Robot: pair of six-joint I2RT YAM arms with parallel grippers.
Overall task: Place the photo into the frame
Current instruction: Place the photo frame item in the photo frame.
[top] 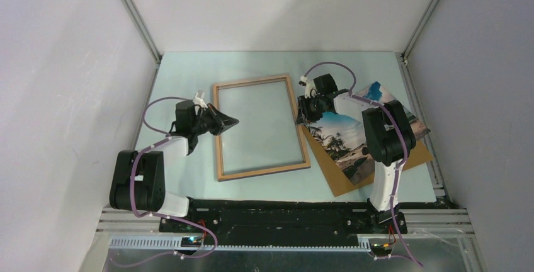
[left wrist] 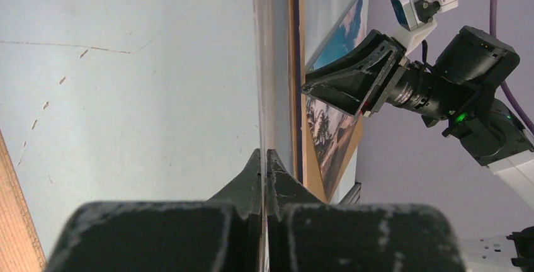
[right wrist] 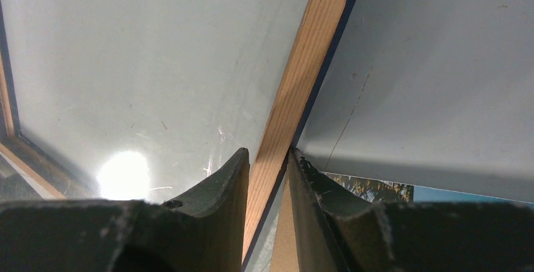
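Observation:
The frame [top: 261, 171] lies in the middle of the table with its wood-brown back up. My left gripper [top: 234, 121] is at its left side and shut on the thin edge of the clear pane [left wrist: 263, 64], with the jaws [left wrist: 264, 153] pressed flat together on it. My right gripper [top: 302, 116] straddles the frame's right border [right wrist: 308, 51], one finger on each side [right wrist: 267, 152], pinching the wood strip. The photo [top: 343, 140] lies picture side up on the brown backing board [top: 334, 174] to the right, partly hidden by the right arm. It also shows in the left wrist view [left wrist: 324, 127].
Grey walls with metal rails close in the table on the left, back and right. The backing board and photo lie close to the frame's right border and reach toward the right rail [top: 434, 165]. The arm bases stand at the near edge.

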